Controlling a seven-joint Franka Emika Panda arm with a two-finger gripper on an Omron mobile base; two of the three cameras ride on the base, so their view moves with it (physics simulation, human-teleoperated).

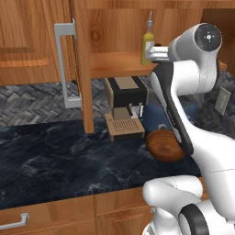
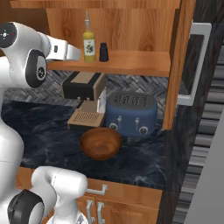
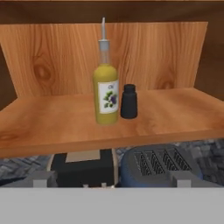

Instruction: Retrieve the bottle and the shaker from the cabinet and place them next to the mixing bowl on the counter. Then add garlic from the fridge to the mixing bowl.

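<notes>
Here the wide-open gripper [image 2: 78, 54] faces the bottle [image 3: 106, 89] (shaker [image 3: 128, 101] beside it).

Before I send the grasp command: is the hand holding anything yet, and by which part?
Nothing is held. The hand is open, short of the bottle and the shaker, which both stand untouched on the cabinet shelf.

Wooden shelf [image 3: 166, 118] — glossy bottle [image 3: 106, 94].

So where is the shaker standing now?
The black shaker stands on the cabinet shelf, close beside the bottle on its right in the hand view.
</notes>
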